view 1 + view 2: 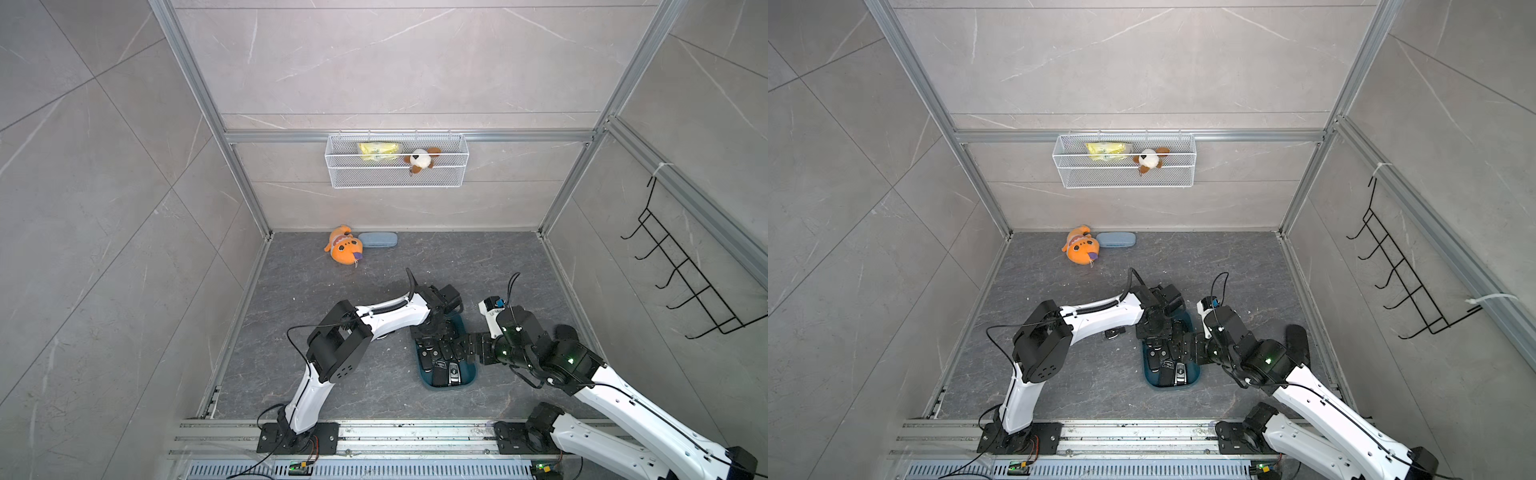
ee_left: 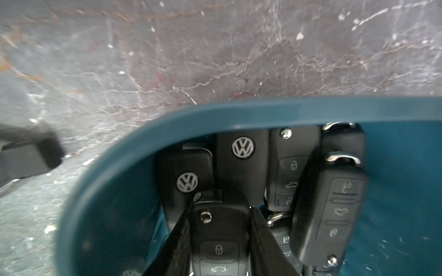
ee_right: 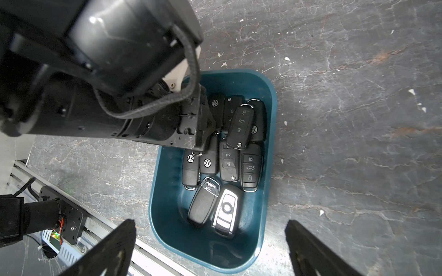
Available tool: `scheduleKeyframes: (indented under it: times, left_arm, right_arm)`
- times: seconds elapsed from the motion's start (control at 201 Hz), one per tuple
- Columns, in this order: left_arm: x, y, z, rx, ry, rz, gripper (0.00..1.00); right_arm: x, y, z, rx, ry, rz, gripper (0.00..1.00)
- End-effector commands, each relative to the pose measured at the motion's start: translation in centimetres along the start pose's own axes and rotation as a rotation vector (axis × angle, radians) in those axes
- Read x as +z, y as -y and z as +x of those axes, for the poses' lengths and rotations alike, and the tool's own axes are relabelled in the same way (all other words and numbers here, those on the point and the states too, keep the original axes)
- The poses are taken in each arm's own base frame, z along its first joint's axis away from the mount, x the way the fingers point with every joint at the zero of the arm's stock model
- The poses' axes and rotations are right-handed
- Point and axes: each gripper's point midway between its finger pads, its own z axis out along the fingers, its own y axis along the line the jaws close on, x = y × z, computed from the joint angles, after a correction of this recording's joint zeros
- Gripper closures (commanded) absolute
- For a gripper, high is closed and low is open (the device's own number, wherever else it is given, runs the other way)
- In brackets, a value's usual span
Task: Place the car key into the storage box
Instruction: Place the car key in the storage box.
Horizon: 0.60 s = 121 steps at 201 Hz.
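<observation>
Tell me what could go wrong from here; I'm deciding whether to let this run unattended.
1. The left gripper is shut on a car key low in the storage box, just over the stacked fobs. When released, it may end up perched or sliding, like the tilted fob lying across others.
2. The open right gripper hovers at the box, close to the left arm. The two might clash when the left one lifts out.

The storage box is dark teal. The car key is black with a silver stud and pale icons; one fob has a silver-white face. The counter is dark grey, veined white and rust. The plush toy is orange, the case pale blue, the wire basket white.
</observation>
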Motion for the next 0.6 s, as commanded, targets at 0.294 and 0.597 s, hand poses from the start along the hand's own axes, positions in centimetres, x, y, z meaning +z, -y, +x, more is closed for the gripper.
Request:
scheduleKeyframes:
  times: [0.294, 0.597]
  left_arm:
    - [-3.6, 1.2, -0.7, 0.023, 0.024, 0.057, 0.49]
    - [-8.3, 0.8, -2.7, -0.001, 0.101, 0.129, 0.36]
  right_arm:
    - [0.5, -0.4, -0.3, -0.010, -0.009, -0.001, 0.00]
    - [1.0, -1.9, -1.7, -0.017, 0.000, -0.044, 0.00]
